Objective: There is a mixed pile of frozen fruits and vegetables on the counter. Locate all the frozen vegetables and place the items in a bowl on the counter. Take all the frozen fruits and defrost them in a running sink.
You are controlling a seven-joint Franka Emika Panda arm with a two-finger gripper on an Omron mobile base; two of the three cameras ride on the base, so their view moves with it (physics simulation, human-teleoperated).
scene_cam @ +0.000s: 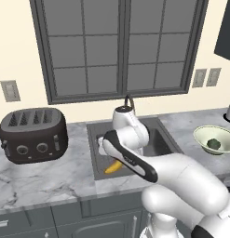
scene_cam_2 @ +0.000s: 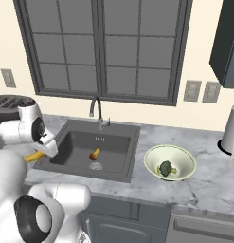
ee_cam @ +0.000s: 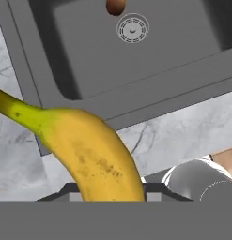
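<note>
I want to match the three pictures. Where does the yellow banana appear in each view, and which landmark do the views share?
Left base view: the banana shows low in the middle, beside the white arm, at the sink's near edge.
Right base view: at the far left, at the sink's left rim.
Hand view: big in the lower foreground, rising from the bottom edge.
Shared landmark: the sink; its round drain shows in the right base and hand views.

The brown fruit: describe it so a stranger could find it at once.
Start at the dark sink under the window. On the basin floor, just behind the round metal drain, lies the brown fruit, small and pear-shaped. Nothing else lies in the basin; the yellow banana is at the sink's left edge.
</note>
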